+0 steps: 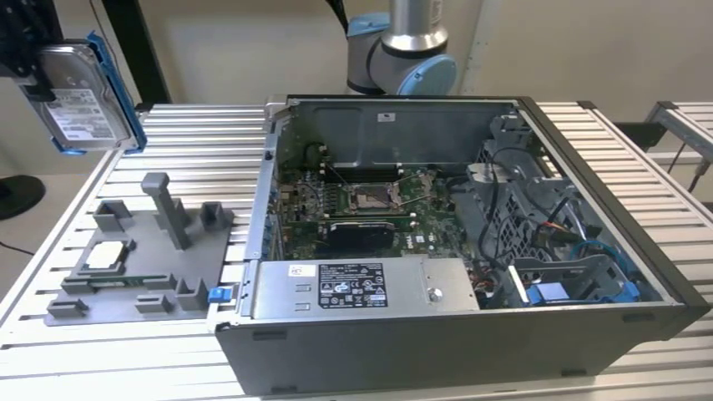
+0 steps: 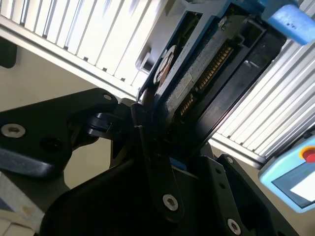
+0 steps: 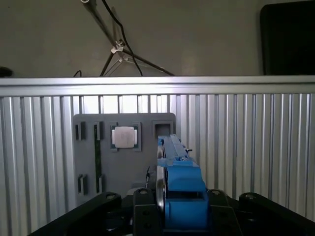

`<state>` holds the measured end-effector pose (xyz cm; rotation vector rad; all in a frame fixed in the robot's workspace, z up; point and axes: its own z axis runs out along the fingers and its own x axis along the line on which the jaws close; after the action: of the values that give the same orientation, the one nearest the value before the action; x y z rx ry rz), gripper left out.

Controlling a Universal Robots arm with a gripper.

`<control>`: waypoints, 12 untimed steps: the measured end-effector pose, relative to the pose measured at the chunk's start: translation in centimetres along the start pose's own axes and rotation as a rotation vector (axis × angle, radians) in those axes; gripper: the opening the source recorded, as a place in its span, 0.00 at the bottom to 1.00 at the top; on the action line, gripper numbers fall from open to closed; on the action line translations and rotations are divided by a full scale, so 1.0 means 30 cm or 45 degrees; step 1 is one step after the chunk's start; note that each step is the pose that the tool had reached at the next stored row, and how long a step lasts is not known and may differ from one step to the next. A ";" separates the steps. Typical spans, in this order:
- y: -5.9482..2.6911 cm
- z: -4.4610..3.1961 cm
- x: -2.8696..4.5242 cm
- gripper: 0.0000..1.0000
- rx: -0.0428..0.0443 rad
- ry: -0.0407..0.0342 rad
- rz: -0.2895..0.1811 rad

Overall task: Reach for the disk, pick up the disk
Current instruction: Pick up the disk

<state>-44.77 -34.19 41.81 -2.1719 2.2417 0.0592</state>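
The tabletop point(image 1: 624, 159) lies below the hand point(image 3: 179, 199). The open computer case point(image 1: 446, 351) sits well apart from the hand, toward the exterior view's right. A grey fixture point(image 1: 123, 288) rests on the slats beneath the hand, with a small chip point(image 3: 123, 136) seated in it. The disk point(image 1: 80, 104) hangs clear of all these, on edge in the air, label showing in the exterior view. The hand is clamped on it, fingers point(image 2: 147, 132) pressing its two faces. By my reading the reach is over and the pick-up is essentially done. Any further move would call for a firm clamp, since the disk is gripped at one end.
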 end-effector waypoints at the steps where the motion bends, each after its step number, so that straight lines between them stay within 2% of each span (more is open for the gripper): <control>1: 0.000 -0.007 0.000 0.00 0.000 0.0000 0.000; 12: 0.001 -0.077 -0.003 0.00 0.000 0.0000 0.000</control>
<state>-44.77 -34.19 44.12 -2.1718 2.2417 0.0592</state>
